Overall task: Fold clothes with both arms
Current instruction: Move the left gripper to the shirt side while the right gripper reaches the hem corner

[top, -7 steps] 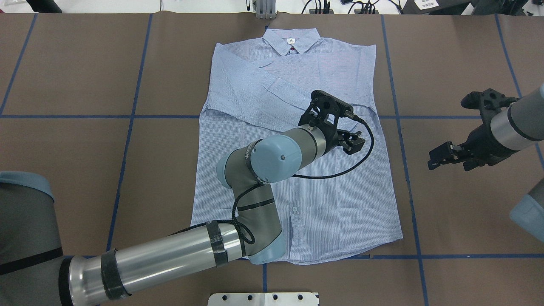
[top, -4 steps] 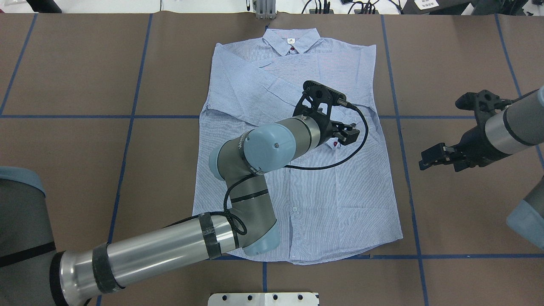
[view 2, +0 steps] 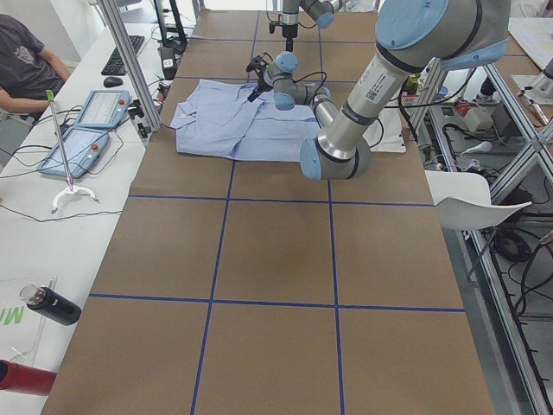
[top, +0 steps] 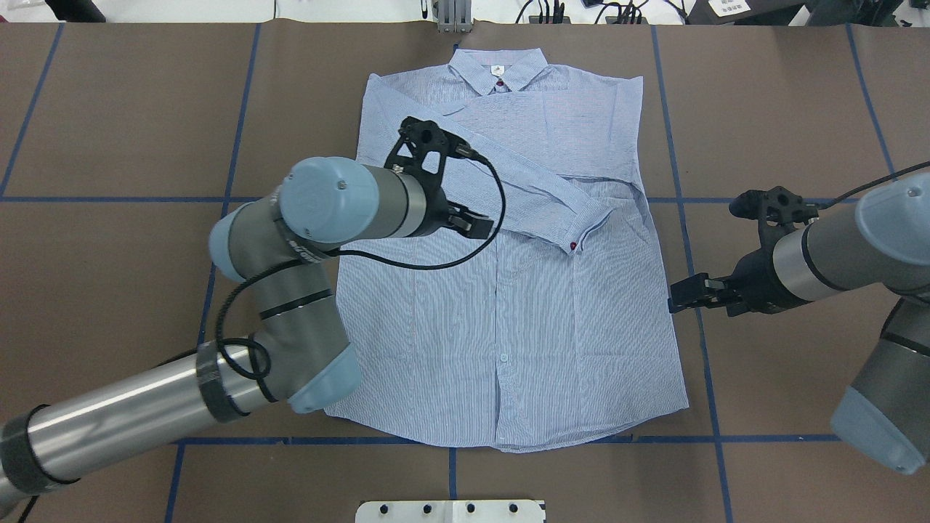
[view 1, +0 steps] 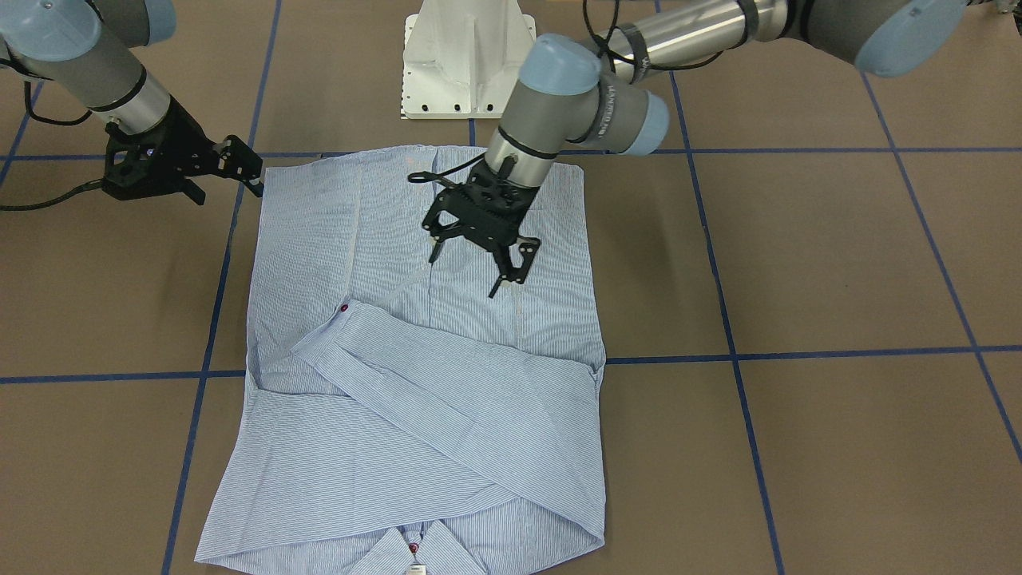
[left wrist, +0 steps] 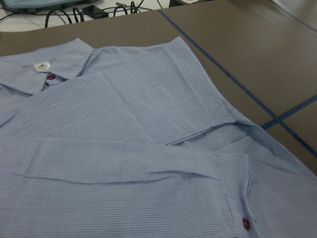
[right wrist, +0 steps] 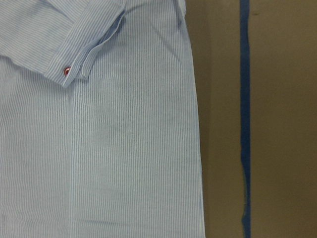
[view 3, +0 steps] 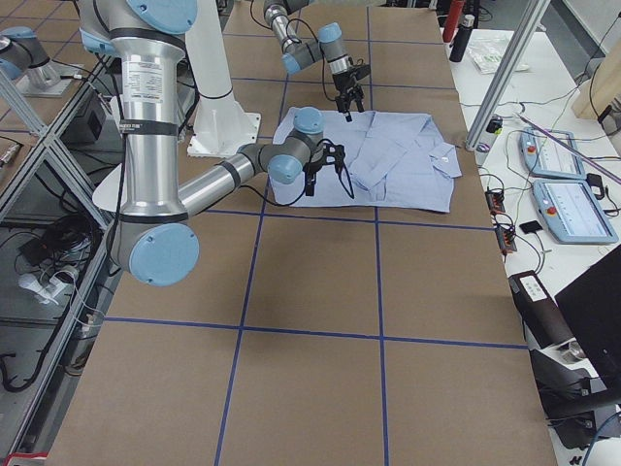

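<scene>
a brown paper-covered table (top: pixel 109 109) is carrying a grid of blue tape lines (top: pixel 109 197). beside the table, a black cylindrical bottle (view 2: pixel 50 304) is standing on a white bench (view 2: pixel 34 251), two light-blue tablet pendants (view 2: pixel 104 108) are resting there, and a person in a dark t-shirt (view 2: pixel 26 60) is sitting.

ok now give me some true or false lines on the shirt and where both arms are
1. The shirt lies with its collar nearest the robot. False: the collar is at the far side, away from the robot.
2. A sleeve is folded across the chest, and its cuff shows a red button. True.
3. The left arm has its jaws clamped on that sleeve. False: its jaws are open over the shirt and grip nothing.
4. The right arm has its jaws at the shirt's edge on the robot's right. True.
</scene>
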You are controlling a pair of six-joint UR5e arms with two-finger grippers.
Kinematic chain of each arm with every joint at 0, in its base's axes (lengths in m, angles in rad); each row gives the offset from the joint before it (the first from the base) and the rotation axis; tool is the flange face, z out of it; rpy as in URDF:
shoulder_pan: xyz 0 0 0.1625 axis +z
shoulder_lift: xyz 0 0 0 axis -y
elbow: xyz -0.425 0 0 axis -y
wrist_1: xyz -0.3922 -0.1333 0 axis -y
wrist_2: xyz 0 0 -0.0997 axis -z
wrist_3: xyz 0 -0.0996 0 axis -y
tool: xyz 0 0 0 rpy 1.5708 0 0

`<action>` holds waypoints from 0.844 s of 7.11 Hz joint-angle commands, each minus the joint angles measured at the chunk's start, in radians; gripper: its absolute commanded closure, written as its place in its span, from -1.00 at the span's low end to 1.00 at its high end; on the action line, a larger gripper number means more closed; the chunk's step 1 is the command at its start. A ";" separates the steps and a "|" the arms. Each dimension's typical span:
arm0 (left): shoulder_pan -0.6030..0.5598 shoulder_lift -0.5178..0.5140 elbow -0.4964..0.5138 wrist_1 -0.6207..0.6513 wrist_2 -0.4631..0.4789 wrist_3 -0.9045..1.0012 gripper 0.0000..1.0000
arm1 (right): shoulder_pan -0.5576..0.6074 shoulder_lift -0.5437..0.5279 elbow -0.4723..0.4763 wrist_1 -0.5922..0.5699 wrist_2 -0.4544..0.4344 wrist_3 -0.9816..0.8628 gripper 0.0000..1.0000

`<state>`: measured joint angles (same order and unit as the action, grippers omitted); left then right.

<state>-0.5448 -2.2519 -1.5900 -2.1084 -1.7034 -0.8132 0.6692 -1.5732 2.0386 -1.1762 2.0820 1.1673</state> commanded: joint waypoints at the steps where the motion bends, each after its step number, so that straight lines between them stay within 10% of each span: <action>1: -0.040 0.156 -0.175 0.045 -0.088 -0.004 -0.98 | -0.141 0.007 0.006 0.001 -0.123 0.096 -1.00; 6: -0.037 0.187 -0.225 0.047 -0.101 -0.078 -0.99 | -0.253 -0.071 0.003 -0.002 -0.137 0.170 -0.95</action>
<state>-0.5828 -2.0668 -1.8125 -2.0618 -1.8033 -0.8871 0.4255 -1.6252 2.0416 -1.1780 1.9360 1.3324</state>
